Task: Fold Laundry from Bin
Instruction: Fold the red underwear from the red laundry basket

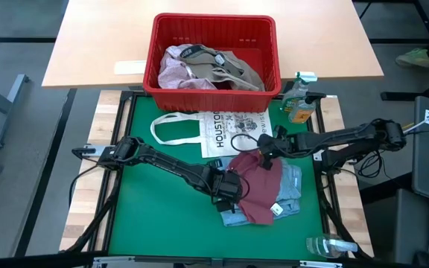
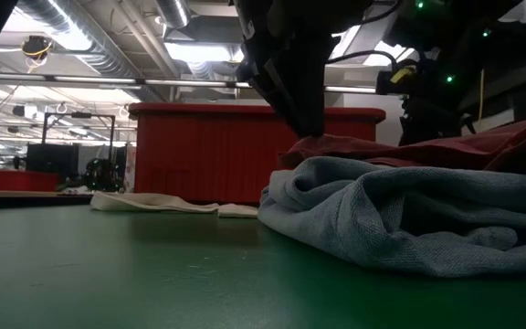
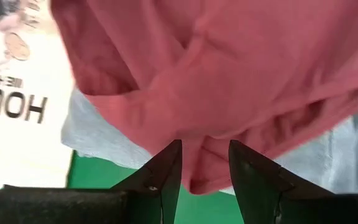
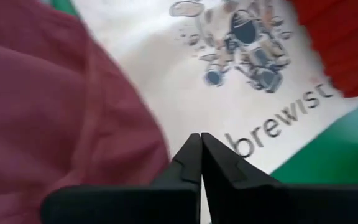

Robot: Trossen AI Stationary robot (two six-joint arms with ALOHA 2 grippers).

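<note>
Spreading for a fold, the maroon garment (image 1: 258,187) is flanked by the left claw (image 1: 229,187), parted, and the right claw (image 1: 263,152), clenched empty at its far edge.

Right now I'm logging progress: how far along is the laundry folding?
Early. Out on the green mat: a maroon cloth garment over a light blue one, both unfolded. In hand: the left claw straddles the maroon edge. Left: pink and khaki pieces in the red slotted plastic bin.
</note>
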